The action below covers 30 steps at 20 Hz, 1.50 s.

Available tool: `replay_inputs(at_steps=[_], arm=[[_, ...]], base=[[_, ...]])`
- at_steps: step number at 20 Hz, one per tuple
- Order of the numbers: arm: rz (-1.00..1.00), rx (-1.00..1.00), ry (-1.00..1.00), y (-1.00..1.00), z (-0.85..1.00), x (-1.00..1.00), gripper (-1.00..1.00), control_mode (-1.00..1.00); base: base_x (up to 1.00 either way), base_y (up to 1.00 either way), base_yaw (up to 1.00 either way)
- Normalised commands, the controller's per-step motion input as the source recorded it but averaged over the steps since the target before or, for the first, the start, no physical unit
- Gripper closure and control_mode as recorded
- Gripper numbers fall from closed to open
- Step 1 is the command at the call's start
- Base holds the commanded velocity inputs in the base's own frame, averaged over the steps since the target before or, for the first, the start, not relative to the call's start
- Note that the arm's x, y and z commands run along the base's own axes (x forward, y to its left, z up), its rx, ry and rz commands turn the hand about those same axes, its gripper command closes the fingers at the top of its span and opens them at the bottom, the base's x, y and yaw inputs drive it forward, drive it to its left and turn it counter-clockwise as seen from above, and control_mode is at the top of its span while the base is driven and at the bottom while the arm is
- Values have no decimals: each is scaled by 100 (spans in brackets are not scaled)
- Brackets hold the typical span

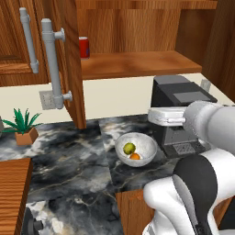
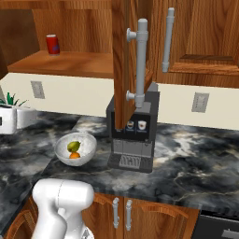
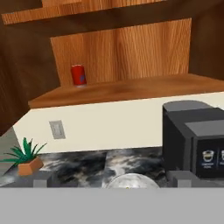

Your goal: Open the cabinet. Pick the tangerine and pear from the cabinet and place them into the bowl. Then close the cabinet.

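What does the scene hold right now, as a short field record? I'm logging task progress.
cabinet: both doors open
shelf: red can at its left end, no fruit seen
bowl: on the counter, left of the coffee machine
pear: in the bowl
tangerine: in the bowl, beside the pear
plant: on the counter, far left
jaws: open
left to do: close the cabinet

The dark marbled tabletop (image 1: 69, 156) carries the bowl (image 1: 143, 148), a coffee machine (image 1: 181, 108) beside it, and a potted plant (image 1: 23, 126). A wood shelf (image 1: 137, 64) bears a red can (image 1: 84, 47).
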Motion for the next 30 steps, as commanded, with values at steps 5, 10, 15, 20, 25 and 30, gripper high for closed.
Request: replay_inputs(at_steps=[5, 10, 15, 20, 25, 30], arm=[[7, 0, -30, 3, 67, -95, -100, -100], [9, 0, -19, 32, 17, -50, -100, -100], [5, 0, -3, 34, 0, -1, -100, -100], [0, 0, -2, 48, 0, 0, -100, -100], [0, 0, -1, 79, 0, -3, -100, -100], [-3, 0, -6, 98, 0, -7, -100, -100]], base=[[0, 0, 0], [0, 0, 0], [0, 0, 0], [0, 0, 0], [0, 0, 0], [0, 0, 0]])
